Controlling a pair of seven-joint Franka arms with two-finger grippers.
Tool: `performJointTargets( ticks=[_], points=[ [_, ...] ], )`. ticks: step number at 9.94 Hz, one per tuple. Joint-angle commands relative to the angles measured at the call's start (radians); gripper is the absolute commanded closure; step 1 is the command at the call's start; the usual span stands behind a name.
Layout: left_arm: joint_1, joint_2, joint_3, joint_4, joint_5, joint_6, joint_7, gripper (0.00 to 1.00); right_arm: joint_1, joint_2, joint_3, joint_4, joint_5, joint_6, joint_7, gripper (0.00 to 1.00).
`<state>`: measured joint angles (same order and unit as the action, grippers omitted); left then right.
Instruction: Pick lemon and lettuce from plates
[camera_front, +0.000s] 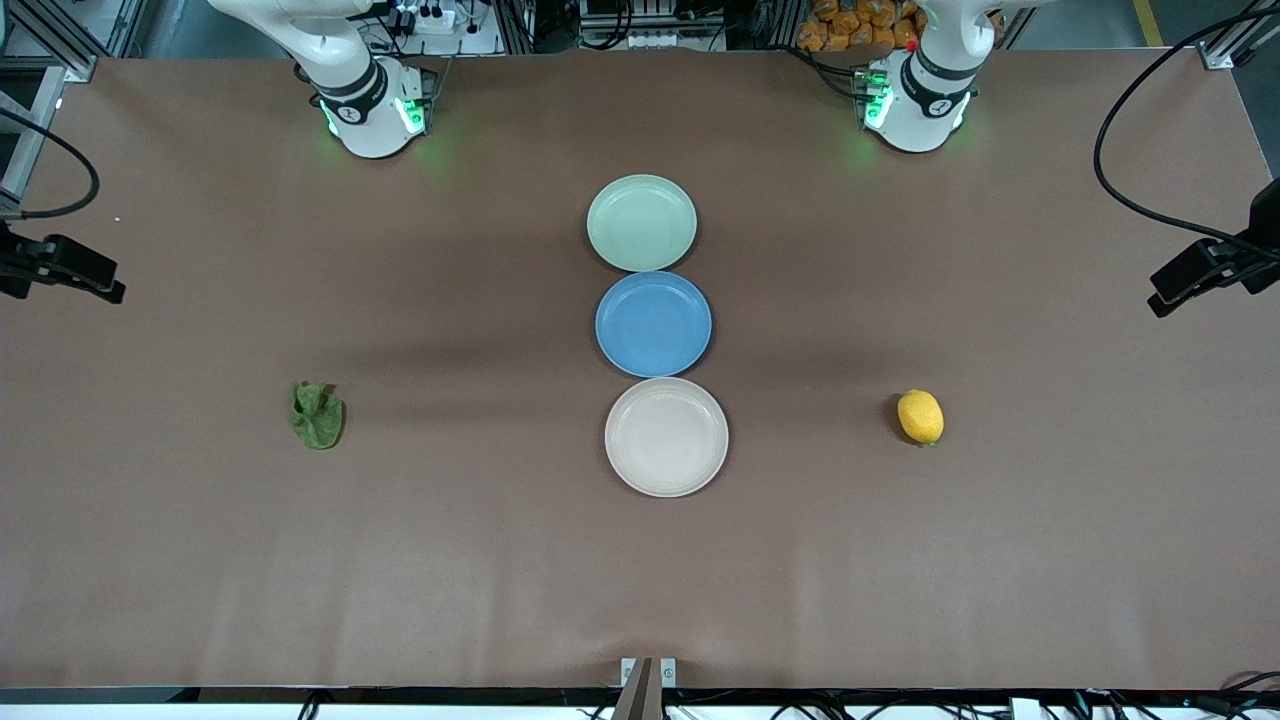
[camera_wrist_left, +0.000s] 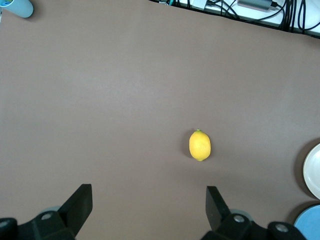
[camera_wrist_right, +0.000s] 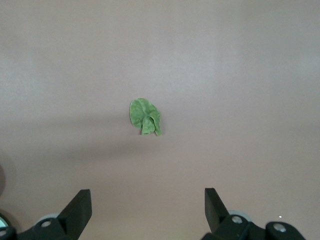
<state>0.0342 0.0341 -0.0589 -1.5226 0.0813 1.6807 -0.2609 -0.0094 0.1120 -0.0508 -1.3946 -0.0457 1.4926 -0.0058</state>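
Fingers spread wide and empty on my left gripper (camera_wrist_left: 149, 200) and right gripper (camera_wrist_right: 148, 202). I judge the picking done: lemon (camera_front: 920, 416) and lettuce (camera_front: 317, 415) lie on the table (camera_front: 200, 560), well apart from the mint plate (camera_front: 641, 222) and cream plate (camera_front: 666, 437).

beige plate (camera_wrist_left: 314, 172) and blue plate (camera_wrist_left: 309, 223) in left wrist view, cropped at the edge

No legible text — none anywhere

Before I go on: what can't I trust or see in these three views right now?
- Left gripper, right gripper: cropped at front view's side edges; front view's top edge cuts off both arms.
- Beige plate: left wrist view's edge crops it.
- Lemon, lettuce: undersides hidden against the table.
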Motion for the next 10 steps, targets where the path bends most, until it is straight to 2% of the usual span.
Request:
performJointTargets(
  ticks=[1, 4, 6, 10],
  points=[
    [0.004, -0.013, -0.004, -0.004, 0.006, -0.013, 0.025, 0.0, -0.001, -0.04, -0.007, 0.009, 0.003, -0.003, -0.005, 0.0],
    [0.004, -0.014, -0.007, -0.004, 0.003, -0.013, 0.026, 0.0, -0.003, -0.051, -0.014, -0.004, 0.004, 0.035, -0.011, 0.0],
    [0.003, -0.014, -0.006, -0.004, -0.073, -0.012, 0.054, 0.0, -0.007, -0.057, -0.018, -0.049, 0.003, 0.102, -0.011, 0.0],
    [-0.002, -0.029, -0.028, -0.007, -0.097, -0.015, 0.055, 0.0, -0.007, -0.083, -0.018, -0.061, 0.004, 0.092, -0.01, 0.0]
  ],
)
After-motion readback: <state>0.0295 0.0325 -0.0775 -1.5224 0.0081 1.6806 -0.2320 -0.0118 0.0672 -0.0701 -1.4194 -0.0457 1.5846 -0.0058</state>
